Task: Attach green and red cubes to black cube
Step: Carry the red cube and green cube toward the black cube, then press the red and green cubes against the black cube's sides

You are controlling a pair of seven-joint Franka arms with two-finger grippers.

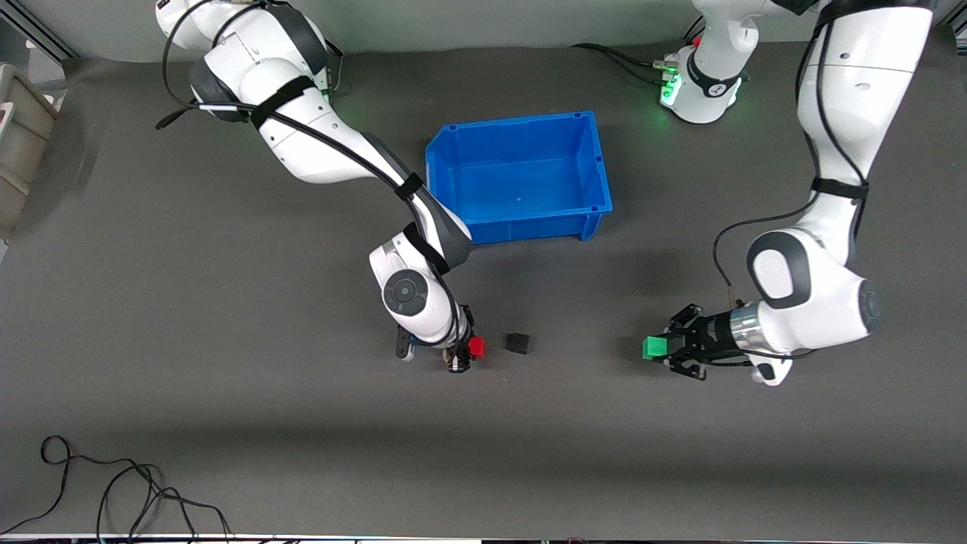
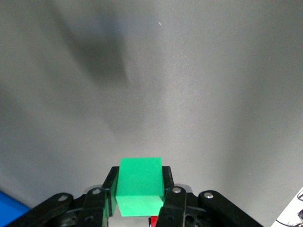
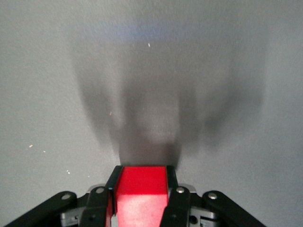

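The black cube [image 1: 518, 343] rests on the grey mat, nearer to the front camera than the blue bin. My right gripper [image 1: 470, 349] is shut on the red cube [image 1: 476, 347] [image 3: 141, 189], just beside the black cube toward the right arm's end of the table. My left gripper [image 1: 663, 348] is shut on the green cube [image 1: 654, 347] [image 2: 140, 184], held over the mat toward the left arm's end, well apart from the black cube. Both wrist views show a cube gripped between black fingers, with bare mat past it.
An empty blue bin [image 1: 597, 170] stands in the middle of the table, farther from the front camera than the cubes. A black cable [image 1: 113, 483] lies near the front edge at the right arm's end. A grey container [image 1: 19, 143] sits at that end's edge.
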